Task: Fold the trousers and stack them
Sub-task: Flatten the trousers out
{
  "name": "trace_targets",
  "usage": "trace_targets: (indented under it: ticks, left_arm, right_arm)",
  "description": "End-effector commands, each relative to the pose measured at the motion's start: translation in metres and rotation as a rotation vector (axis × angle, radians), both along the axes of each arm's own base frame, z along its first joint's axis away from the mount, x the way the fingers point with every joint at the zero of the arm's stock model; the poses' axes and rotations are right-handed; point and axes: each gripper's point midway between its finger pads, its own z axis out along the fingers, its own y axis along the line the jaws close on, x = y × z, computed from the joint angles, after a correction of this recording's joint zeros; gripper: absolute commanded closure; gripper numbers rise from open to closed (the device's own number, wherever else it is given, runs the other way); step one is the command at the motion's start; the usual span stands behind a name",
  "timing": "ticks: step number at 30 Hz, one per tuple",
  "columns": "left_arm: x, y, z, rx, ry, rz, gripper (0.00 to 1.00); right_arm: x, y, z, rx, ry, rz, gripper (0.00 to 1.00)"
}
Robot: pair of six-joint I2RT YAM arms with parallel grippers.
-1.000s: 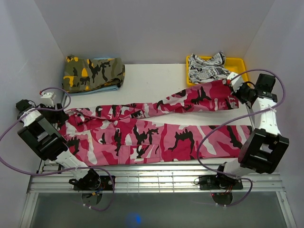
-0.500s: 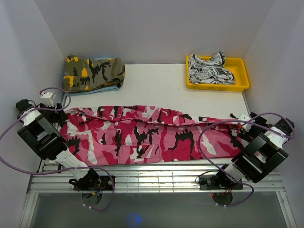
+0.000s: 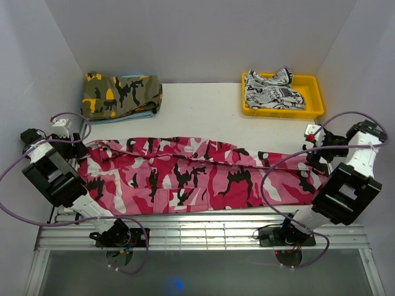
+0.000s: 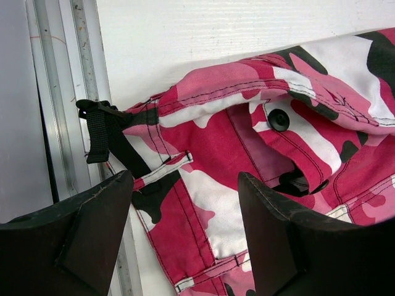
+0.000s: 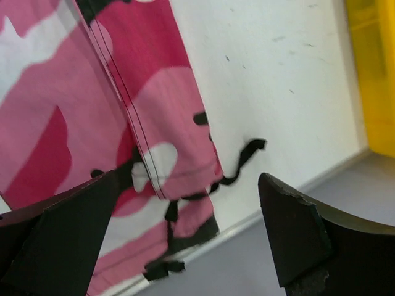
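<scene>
The trousers (image 3: 185,176), pink, white and black camouflage, lie lengthwise across the table with one leg laid over the other. My left gripper (image 3: 79,150) hovers open over the waistband end at the left. In the left wrist view its jaws (image 4: 185,228) stand wide apart above the waistband (image 4: 210,142), with a belt loop, a black strap and a button showing. My right gripper (image 3: 320,154) is open above the leg cuffs at the right. In the right wrist view its jaws (image 5: 185,228) hold nothing, and the cuffs (image 5: 154,111) with black drawstrings lie below them.
An olive-and-orange camouflage garment (image 3: 121,94) lies folded at the back left. A yellow tray (image 3: 311,92) at the back right holds a white garment with black print (image 3: 271,89). White walls close in both sides, and a metal rail (image 3: 203,225) runs along the front edge.
My right gripper carried the upper leg from the back right down onto the other leg, opened and let it go, then drew back slightly. The left arm has not moved.
</scene>
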Motion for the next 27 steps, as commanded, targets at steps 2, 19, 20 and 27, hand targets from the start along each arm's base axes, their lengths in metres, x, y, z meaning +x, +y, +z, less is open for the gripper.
trace_targets:
  ticks: [2, 19, 20, 27]
  left_arm:
    - [0.009, 0.001, 0.013, -0.001, -0.052, -0.017, 0.21]
    - [0.004, -0.002, 0.005, 0.01, -0.036, -0.04, 0.2]
    - [0.004, -0.001, 0.005, 0.01, -0.034, -0.04, 0.2]
    - [0.005, -0.004, -0.002, -0.027, -0.026, -0.038, 0.21]
  right_arm:
    - [0.006, 0.033, -0.024, 0.157, 0.299, -0.116, 0.0]
    - [0.033, 0.049, -0.102, -0.174, 0.512, 0.107, 0.31]
    - [0.033, 0.048, -0.103, -0.195, 0.518, 0.11, 0.32]
    - [0.043, 0.038, -0.086, -0.268, 0.485, 0.132, 0.79]
